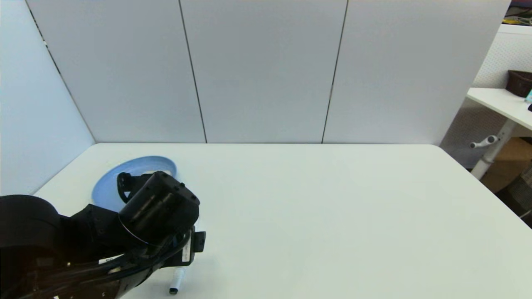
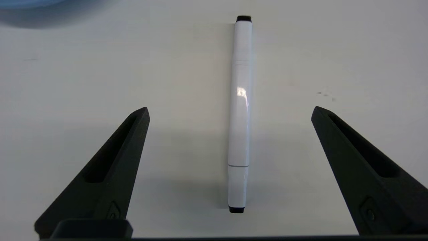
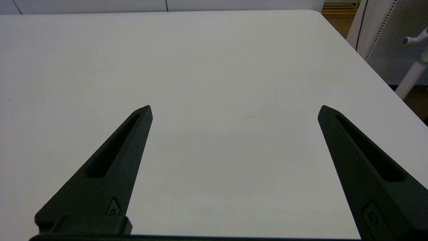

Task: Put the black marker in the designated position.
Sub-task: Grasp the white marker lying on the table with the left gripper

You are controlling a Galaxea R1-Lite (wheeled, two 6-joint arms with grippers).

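Directly beneath the left gripper [image 2: 230, 110] lies the slim white-barrelled black marker [image 2: 240, 113].
Fingers spread wide, gripping nothing; marker flat on white tabletop [image 2: 67, 83].

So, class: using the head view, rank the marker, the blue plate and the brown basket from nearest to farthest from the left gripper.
1. Marker: lying on the table directly beneath the open left gripper, near the front edge.
2. Blue plate: just behind the gripper, at the table's left.
3. Brown basket: far right, on another table.
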